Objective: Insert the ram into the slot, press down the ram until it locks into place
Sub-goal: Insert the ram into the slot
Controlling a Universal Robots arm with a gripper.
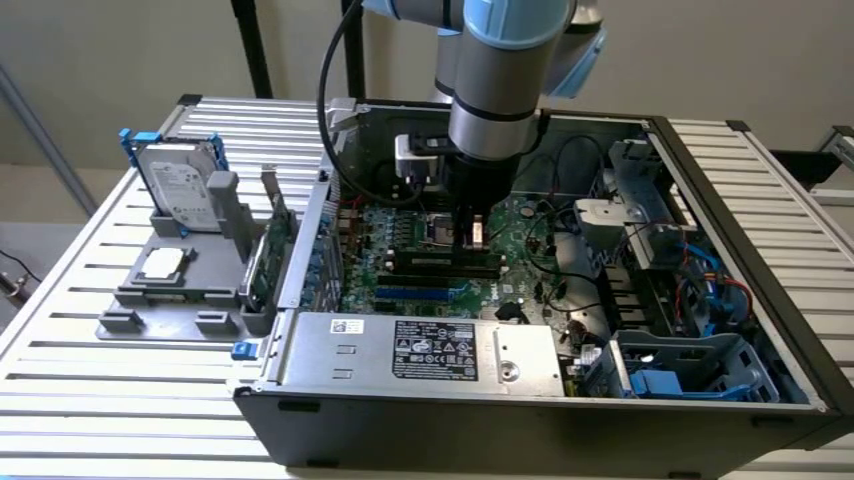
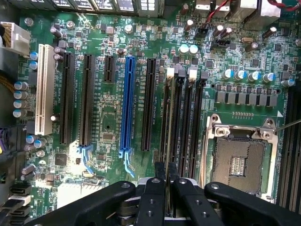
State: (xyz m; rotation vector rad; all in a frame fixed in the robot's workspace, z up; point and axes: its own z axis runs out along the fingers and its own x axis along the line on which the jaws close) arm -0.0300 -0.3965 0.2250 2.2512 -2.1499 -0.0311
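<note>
Exterior view: the robot arm is reaching down into an open computer case (image 1: 747,330), with its gripper (image 1: 474,238) hanging over the motherboard and the slot (image 1: 430,266) just below the fingertips.

Wrist view: the fingers (image 2: 154,195) are pinching the ram (image 2: 168,132) edge-on between them, and it is running along the slot ahead of them.

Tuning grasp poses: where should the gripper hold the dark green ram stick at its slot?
Pinch the dark green ram stick mid-length across its flat faces, from straight above: it stands on edge at the long black slot, leaving only its top edge free.
</note>
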